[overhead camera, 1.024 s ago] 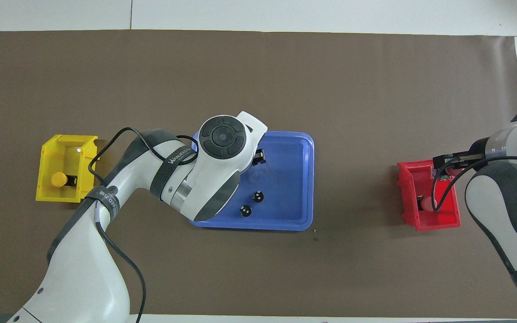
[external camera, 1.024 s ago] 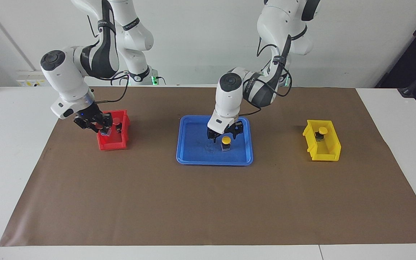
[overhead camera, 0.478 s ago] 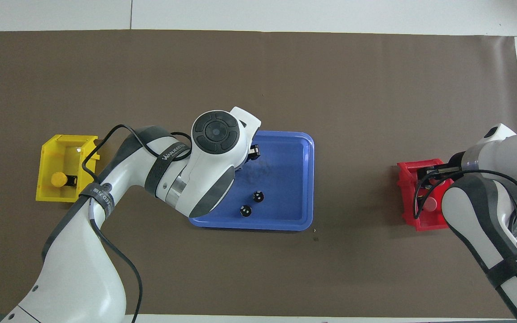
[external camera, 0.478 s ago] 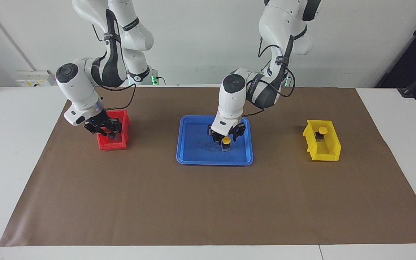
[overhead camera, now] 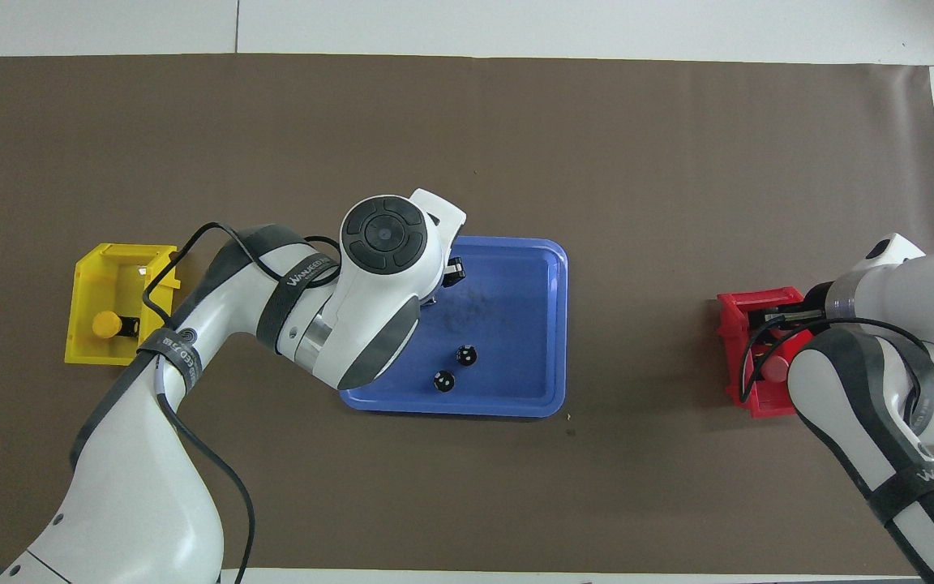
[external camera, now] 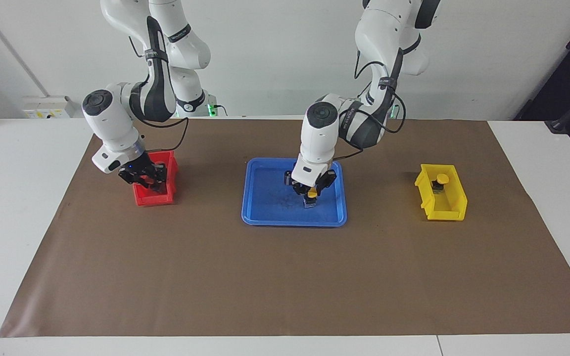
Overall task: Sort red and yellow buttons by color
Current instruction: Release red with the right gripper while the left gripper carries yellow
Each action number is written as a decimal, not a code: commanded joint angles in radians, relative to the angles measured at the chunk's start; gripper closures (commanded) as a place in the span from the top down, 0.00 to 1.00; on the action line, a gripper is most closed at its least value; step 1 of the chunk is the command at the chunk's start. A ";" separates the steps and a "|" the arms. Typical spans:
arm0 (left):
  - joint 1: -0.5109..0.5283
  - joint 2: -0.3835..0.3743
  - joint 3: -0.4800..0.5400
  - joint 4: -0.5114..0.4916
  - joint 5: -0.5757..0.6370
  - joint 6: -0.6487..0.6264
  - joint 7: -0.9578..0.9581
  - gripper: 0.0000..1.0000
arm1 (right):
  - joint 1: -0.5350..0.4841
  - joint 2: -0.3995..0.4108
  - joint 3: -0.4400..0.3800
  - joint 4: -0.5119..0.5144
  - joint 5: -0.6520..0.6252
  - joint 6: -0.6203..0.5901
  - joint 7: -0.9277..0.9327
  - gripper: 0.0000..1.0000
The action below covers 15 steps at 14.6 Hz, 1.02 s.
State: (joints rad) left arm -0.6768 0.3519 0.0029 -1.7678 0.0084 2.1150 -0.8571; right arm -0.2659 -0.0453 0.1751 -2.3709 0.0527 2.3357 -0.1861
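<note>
1. Two arms are deployed over a brown paper mat (external camera: 285, 277) on a white table (external camera: 13, 207). Wide bare mat lies on the side of the containers farther from the robots, with further bare strips between the containers.
2. Red bin (external camera: 155, 198), toward the right arm's end of the table: the right gripper (external camera: 147, 179) is lowered into it. Whether its fingers are parted or what they hold cannot be told. In the overhead view a red button (overhead camera: 773, 369) lies in the bin, partly under the arm; the facing view hides it behind the gripper.
3. Blue tray (external camera: 265, 207), mid-table: the left gripper (external camera: 308, 190) is down in the tray with its fingers drawn close on either side of a yellow button (external camera: 310, 194), which stands on the tray floor. The fingers appear closed on its cap.
4. Only the overhead view shows two dark upright cylinders (overhead camera: 454, 367) in the tray, nearer to the robots than the gripper; the arm blocks them in the facing view. The overhead view in turn hides the gripped button under the left arm's wrist.
5. Yellow bin (external camera: 443, 210), toward the left arm's end of the table: it contains a second yellow button (external camera: 441, 180), lying at the end nearer the robots. The bin stands well apart from the tray and inside the mat's edge.
</note>
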 commanded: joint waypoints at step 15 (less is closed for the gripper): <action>0.667 -0.137 0.002 0.065 0.012 -0.262 0.866 0.02 | 0.002 -0.016 0.004 0.646 -0.014 -0.731 0.103 1.00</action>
State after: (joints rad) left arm -0.0525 0.2320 0.0182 -1.6582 0.0143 1.8117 -0.0678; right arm -0.2445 -0.0827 0.1793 -1.8329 0.0499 1.6971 -0.1083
